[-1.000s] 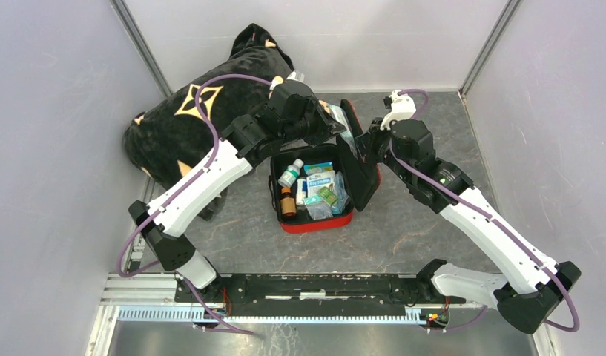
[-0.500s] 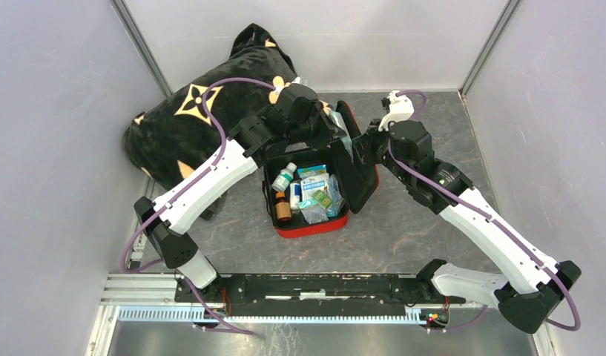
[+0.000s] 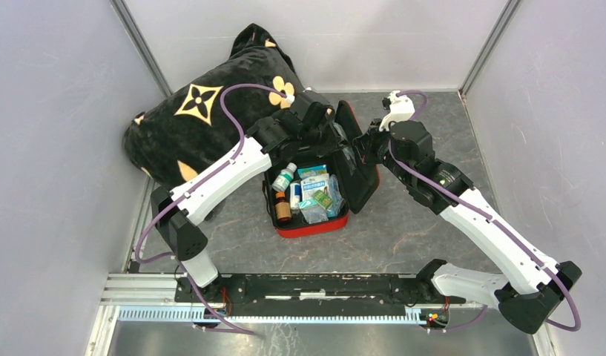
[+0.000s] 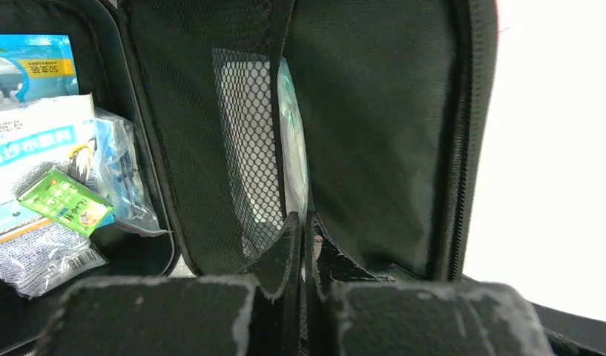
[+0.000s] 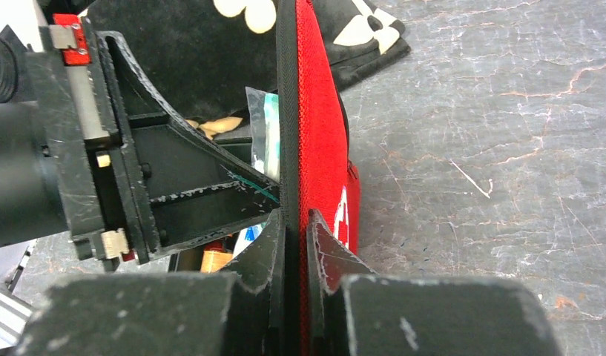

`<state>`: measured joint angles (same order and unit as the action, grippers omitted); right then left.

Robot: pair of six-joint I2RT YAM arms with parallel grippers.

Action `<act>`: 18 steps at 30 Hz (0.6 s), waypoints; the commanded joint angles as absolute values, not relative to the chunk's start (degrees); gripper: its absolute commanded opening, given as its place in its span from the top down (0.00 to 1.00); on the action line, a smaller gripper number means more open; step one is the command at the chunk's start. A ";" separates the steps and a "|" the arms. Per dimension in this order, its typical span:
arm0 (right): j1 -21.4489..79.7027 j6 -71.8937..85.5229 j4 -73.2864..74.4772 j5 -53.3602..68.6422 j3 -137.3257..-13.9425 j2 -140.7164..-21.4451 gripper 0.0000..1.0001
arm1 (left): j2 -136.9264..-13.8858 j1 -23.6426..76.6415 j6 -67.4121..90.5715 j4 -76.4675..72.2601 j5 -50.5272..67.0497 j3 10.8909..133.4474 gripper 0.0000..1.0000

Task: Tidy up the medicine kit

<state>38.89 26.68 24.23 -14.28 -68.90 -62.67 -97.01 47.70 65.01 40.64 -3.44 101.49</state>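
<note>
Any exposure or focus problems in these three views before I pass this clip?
Left wrist view: everything right of the case lid is blown out to white, and the left claw is soft. Right wrist view: the right claw pinching the lid is blurred, the floor crisp. Top view: even light, sharp, no glare.

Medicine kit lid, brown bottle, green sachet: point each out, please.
medicine kit lid (image 5: 316, 111): right wrist view, red outer shell.
brown bottle (image 3: 283, 209): top external view, bottle body.
green sachet (image 4: 64, 202): left wrist view, packet's middle.

Bright even light, soft shadows, left wrist view partly overexposed
</note>
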 commanded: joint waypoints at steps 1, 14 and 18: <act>39.47 26.69 15.67 -14.34 -70.58 -59.88 1.00 | -98.73 47.64 62.20 39.91 -2.37 102.01 0.98; 39.42 26.37 15.83 -15.36 -69.17 -58.86 1.00 | -98.64 47.08 58.88 39.40 -2.62 104.87 0.44; 39.41 25.95 15.97 -16.07 -69.25 -58.88 1.00 | -97.41 46.64 57.51 39.13 -3.10 105.58 0.26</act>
<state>38.85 25.98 24.56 -16.16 -67.57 -61.60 -99.74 47.18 60.34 41.56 -2.70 102.32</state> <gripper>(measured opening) 0.114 0.671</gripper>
